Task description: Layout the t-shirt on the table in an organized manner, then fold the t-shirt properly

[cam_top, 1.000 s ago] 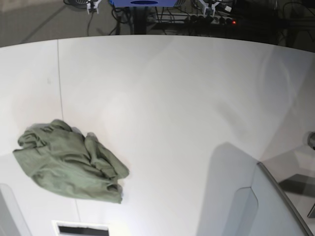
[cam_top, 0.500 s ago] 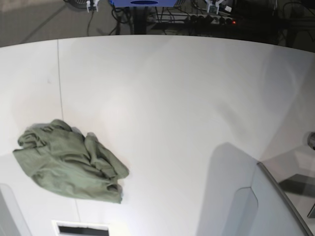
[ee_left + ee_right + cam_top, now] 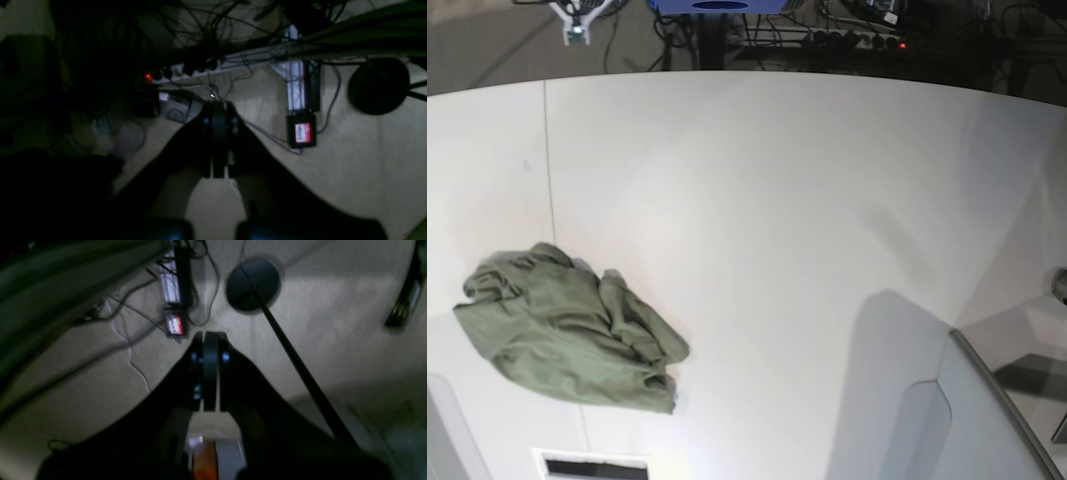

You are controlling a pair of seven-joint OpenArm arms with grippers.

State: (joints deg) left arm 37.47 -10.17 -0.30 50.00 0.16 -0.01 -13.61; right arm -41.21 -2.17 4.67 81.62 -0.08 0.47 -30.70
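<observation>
The olive-green t-shirt [image 3: 567,340] lies crumpled in a heap on the white table [image 3: 777,220], near its front left. Neither gripper is near it. In the left wrist view my left gripper [image 3: 218,105] is shut with nothing in it and hangs over the floor beyond the table. In the right wrist view my right gripper [image 3: 210,336] is also shut and empty above the floor. In the base view, my right gripper [image 3: 575,25] shows as a small white shape past the table's far edge.
A grey translucent panel [image 3: 987,420] stands at the front right, and a white piece with a dark slot [image 3: 592,465] sits at the front edge. On the floor lie cables, a power strip with a red light [image 3: 148,77] and a round black stand base [image 3: 253,285].
In the base view my right gripper has shifted left and slightly nearer behind the table. The left one has moved out of frame. The t-shirt has not moved.
</observation>
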